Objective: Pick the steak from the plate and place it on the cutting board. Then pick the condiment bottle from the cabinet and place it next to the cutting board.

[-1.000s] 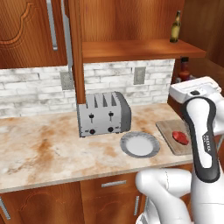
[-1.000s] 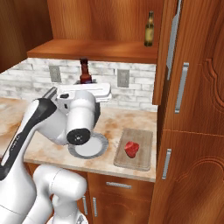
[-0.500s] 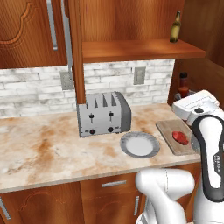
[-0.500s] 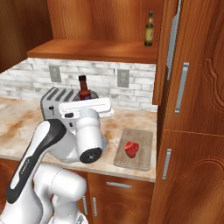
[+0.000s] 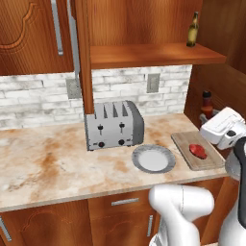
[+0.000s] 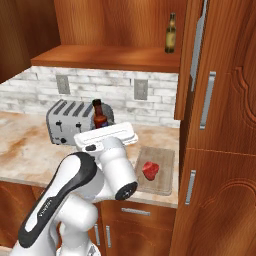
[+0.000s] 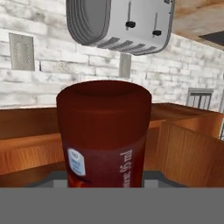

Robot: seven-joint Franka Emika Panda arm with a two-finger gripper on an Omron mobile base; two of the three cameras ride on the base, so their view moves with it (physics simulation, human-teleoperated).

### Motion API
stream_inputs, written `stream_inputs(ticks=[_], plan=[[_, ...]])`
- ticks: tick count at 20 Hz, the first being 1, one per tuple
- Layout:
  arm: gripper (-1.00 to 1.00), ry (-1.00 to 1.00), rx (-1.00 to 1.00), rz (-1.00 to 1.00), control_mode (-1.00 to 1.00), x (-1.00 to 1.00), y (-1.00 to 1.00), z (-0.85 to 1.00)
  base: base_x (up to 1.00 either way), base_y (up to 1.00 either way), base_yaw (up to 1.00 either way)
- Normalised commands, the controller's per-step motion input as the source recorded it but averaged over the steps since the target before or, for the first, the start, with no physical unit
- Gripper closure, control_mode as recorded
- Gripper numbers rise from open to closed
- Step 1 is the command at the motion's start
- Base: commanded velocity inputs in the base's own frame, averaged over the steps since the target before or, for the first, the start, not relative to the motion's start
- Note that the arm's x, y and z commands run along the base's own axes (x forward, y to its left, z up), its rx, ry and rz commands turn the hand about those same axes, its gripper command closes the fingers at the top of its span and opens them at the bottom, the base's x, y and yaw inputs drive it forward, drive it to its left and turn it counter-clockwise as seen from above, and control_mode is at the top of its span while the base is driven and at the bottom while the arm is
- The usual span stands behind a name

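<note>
The small dark red-brown condiment bottle with a black cap stands directly in front of the claw in the hand view and is very close to it. On its label I can read "95 ml" in white, written sideways; the small white mark beside it is too blurred to read. The claw's fingertips are hidden by this bottle, so I cannot tell if the claw is spread or clenched, or if it touches the bottle. In the right base view the same bottle rises just behind the white hand of the arm, upright, in front of the toaster.

Beyond the bottle, the silver four-slot toaster stands on the marble-patterned counter against the white brick wall. Beside the hand lies the flat rectangular light-brown wooden cutting board, and the small raw red steak rests on the middle of it. Further from the hand, between board and toaster, is the round grey-rimmed plate with a white centre.

High above, on the open shelf of the dark reddish-brown wooden cabinet, stands a tall olive-green bottle with a yellowish label; its writing is too small to read.
</note>
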Motion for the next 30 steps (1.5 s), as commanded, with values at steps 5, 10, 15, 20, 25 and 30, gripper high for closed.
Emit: stream_inputs(ticks=[5, 10, 15, 20, 25, 30], plan=[[1.00, -0.08, 0.00, 0.08, -1.00, -0.28, 0.16, -0.32, 0.00, 0.00, 0.00], [1.00, -0.11, 0.00, 0.07, -1.00, -0.26, 0.20, -0.35, 0.00, 0.00, 0.00], [1.00, -0.10, 0.00, 0.07, -1.00, -0.23, 0.18, -0.29, 0.00, 0.00, 0.00], [1.00, -0.04, 0.08, 0.08, -1.00, -0.16, 0.07, -0.27, 0.00, 0.00, 0.00], [1.00, 0.00, 0.13, 0.09, -1.00, -0.18, 0.09, -0.36, 0.00, 0.00, 0.00], [1.00, -0.01, 0.12, 0.09, -1.00, -0.20, 0.05, -0.35, 0.00, 0.00, 0.00]])
